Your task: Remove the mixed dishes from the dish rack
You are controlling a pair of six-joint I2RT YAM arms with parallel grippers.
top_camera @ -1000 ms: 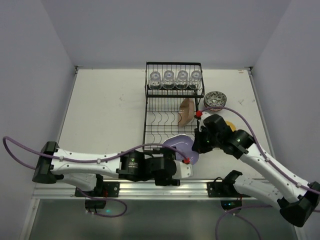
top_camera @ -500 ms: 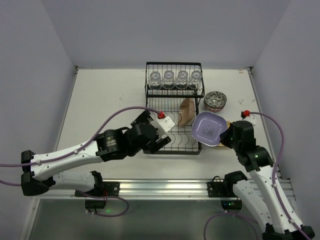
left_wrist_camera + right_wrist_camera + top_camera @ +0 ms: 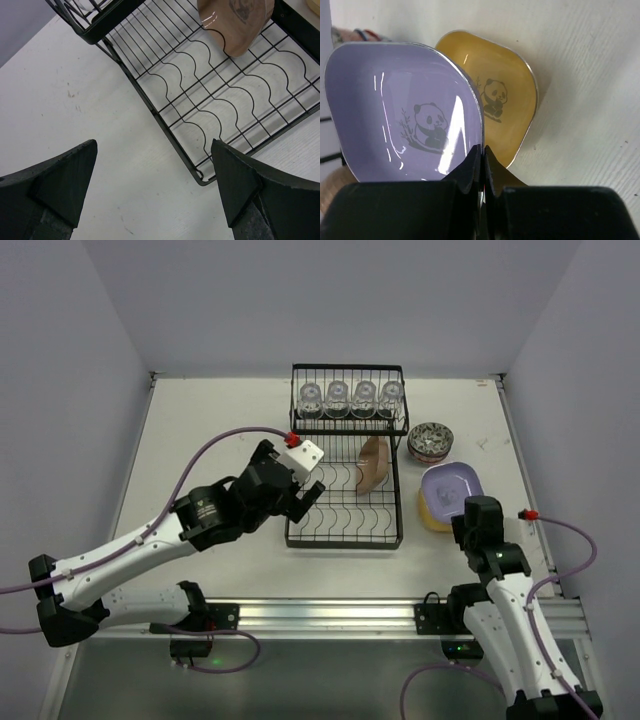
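Observation:
The black wire dish rack (image 3: 345, 465) holds several clear glasses (image 3: 350, 400) upside down on its upper shelf and a brown plate (image 3: 374, 464) standing in the lower prongs; the brown plate also shows in the left wrist view (image 3: 240, 22). My right gripper (image 3: 466, 512) is shut on the rim of the purple plate (image 3: 405, 115), held just above the yellow plate (image 3: 502, 95) lying on the table right of the rack. A patterned bowl (image 3: 431, 441) sits beyond them. My left gripper (image 3: 305, 498) is open and empty above the rack's front left corner (image 3: 200, 177).
White walls close in the table (image 3: 210, 460) on three sides. The arm rail runs along the near edge. The purple plate also shows in the top view (image 3: 450, 486) over the yellow one (image 3: 434, 517).
My right gripper carried the purple plate right and down, from beside the rack to over the yellow plate. My left arm moved up and left along the rack's left side.

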